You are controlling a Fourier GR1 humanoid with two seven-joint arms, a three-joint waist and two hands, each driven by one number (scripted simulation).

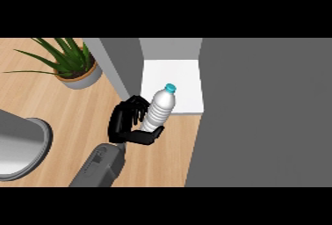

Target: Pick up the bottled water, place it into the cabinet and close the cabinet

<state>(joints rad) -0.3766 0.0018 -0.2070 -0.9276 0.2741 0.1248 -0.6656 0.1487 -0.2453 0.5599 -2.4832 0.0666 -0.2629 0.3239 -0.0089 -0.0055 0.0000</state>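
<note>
The bottled water (160, 109) is gripped low on its body by the left hand (130, 122), fingers and thumb curled round it, cap tilted up toward the white cabinet shelf (185, 74) just beyond the hand. Trouble is probably to be expected at the grey cabinet door (120, 66) right beside the fingers: it could get clipped, tipping the bottle. The right hand isn't seen anywhere.

Clear bottle (159, 112), teal cap (170, 88); black robot hand (126, 125); grey cabinet (259, 110).
</note>
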